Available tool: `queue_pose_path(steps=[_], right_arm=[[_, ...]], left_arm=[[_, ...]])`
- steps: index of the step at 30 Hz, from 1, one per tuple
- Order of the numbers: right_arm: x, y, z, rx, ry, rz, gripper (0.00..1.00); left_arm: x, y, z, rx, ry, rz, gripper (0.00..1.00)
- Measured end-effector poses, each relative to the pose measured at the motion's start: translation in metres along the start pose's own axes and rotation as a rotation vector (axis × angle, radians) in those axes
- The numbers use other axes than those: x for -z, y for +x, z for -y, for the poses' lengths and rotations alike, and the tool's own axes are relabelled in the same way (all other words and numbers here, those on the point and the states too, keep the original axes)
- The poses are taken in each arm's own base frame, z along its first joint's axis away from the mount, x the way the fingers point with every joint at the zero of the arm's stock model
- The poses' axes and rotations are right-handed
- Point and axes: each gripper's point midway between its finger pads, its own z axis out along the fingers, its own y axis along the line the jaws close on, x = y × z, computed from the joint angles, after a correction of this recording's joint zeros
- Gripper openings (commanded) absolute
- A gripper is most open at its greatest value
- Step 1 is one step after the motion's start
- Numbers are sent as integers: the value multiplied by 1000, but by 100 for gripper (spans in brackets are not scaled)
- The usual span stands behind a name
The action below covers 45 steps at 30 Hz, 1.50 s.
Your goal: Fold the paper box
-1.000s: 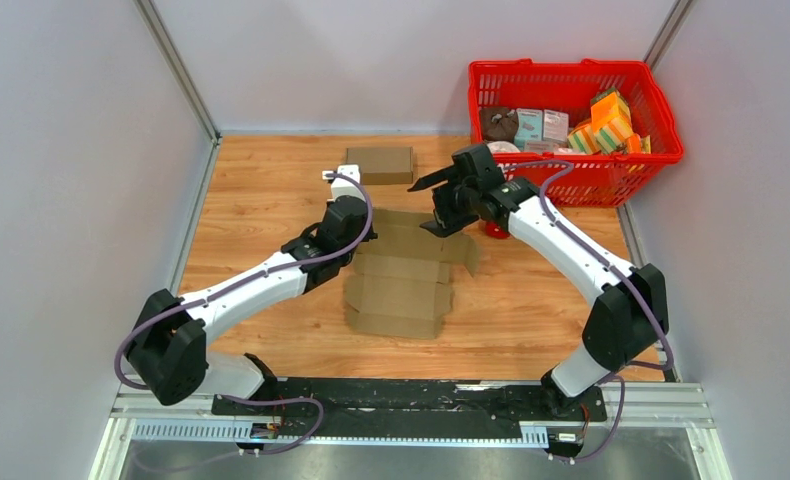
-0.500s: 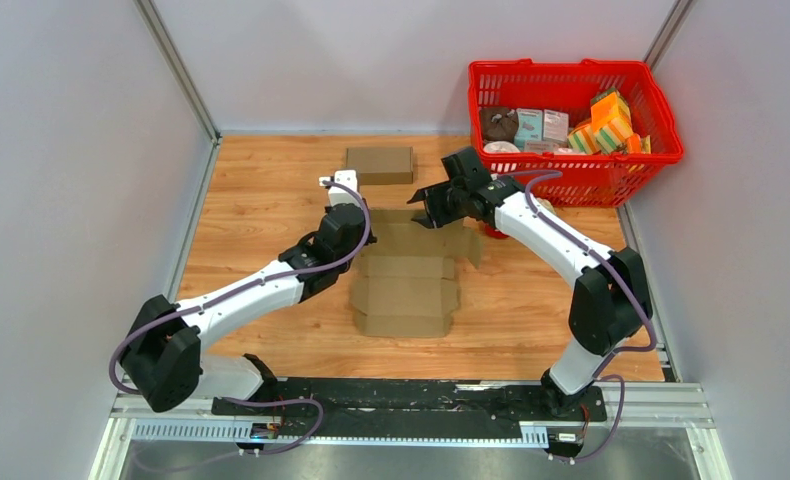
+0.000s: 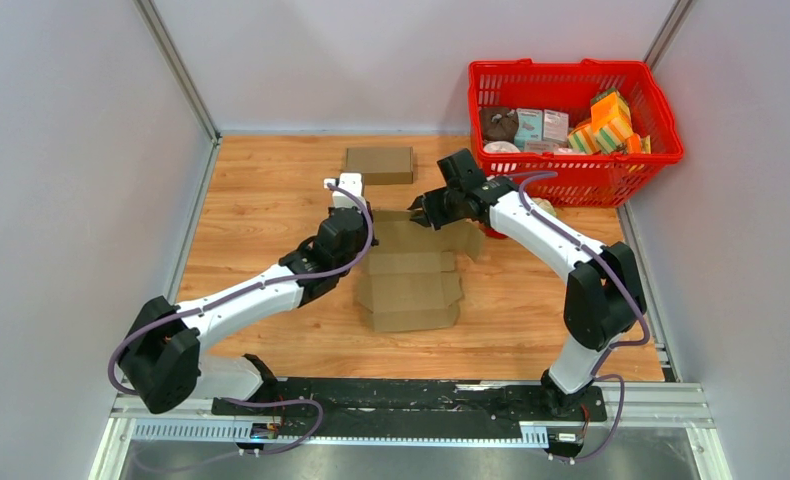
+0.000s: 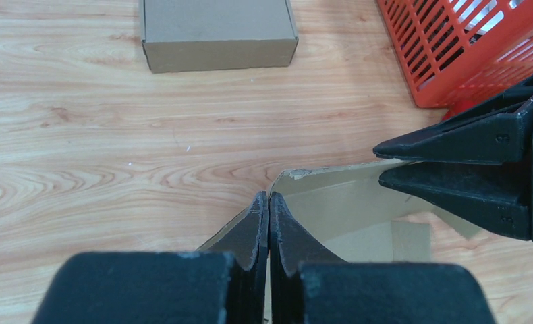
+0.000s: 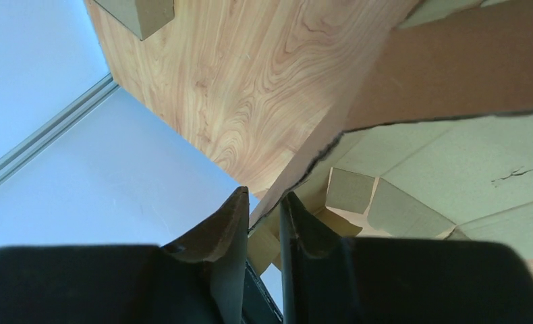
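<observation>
The paper box (image 3: 411, 290) is a flat brown cardboard blank in the middle of the wooden table, with its rear flap raised. My left gripper (image 3: 364, 216) is shut on the blank's rear left flap (image 4: 233, 226); cardboard shows on both sides of its closed fingertips (image 4: 268, 202). My right gripper (image 3: 423, 214) is at the rear flap's top edge (image 4: 338, 177). Its jaws stand narrowly open around that edge (image 5: 304, 165), with a slit of daylight beside the left finger (image 5: 231, 216). In the left wrist view the right gripper (image 4: 385, 162) straddles the flap from the right.
A folded cardboard box (image 3: 379, 164) lies at the back of the table (image 3: 261, 200). A red basket (image 3: 576, 70) of packets stands at the back right, close behind my right arm. A small red object (image 3: 493, 232) sits under that arm. Grey walls enclose the table.
My right gripper came down and left onto the rear flap's edge while its jaws narrowed. The blank slid slightly to the right. My left gripper stayed shut and edged forward.
</observation>
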Motion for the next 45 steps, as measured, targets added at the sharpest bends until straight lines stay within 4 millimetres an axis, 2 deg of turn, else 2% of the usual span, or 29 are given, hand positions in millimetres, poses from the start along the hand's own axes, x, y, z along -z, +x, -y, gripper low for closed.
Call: queue_pose_path(steps=[1,3,5,6,9,12,15,17,19,21,22,24,26,28,30,35,42,45], right_arm=[[0,0,1,1,4,1,16],[-1,0,2,5,5,4,14],[-1,0,2,7,4,8,5],[-1,0,2,7,3,12,2],[-1,-1,0,8,-5,16,0],[-2,1,1,19,-8,12,0],[-5,3,8,41,-3,8,0],[-7,3,13,54,-6,6,0],[-9,3,21,67,-9,4,0],[-9,2,28,79,-19,0,0],[-9,2,31,84,-20,-1,0],[-9,1,35,95,-33,-3,0],[-8,0,37,102,-45,-4,0],[-8,1,37,104,-59,-6,0],[-8,1,34,104,-75,-9,0],[-8,2,30,104,-95,-16,0],[-9,1,27,122,-112,-13,0],[-10,0,28,154,-116,-6,0]], left_arm=[[0,0,0,-3,1,1,0],[1,0,0,-10,7,4,0],[3,0,1,-17,13,4,4],[3,0,1,-19,17,4,18],[9,7,4,-37,47,-37,44],[24,9,2,-29,88,-49,57],[56,7,-6,5,137,-33,65],[72,0,-11,23,165,-27,65],[79,-3,-12,50,187,-32,66],[80,2,-12,83,216,-74,66],[74,6,-21,106,196,-99,66],[66,21,-24,141,208,-174,66],[56,44,-26,159,211,-268,63],[54,68,-23,162,226,-363,61],[55,81,-18,166,251,-420,58],[57,83,-11,175,296,-430,58],[57,104,-20,163,279,-428,58],[57,103,-22,163,287,-396,60]])
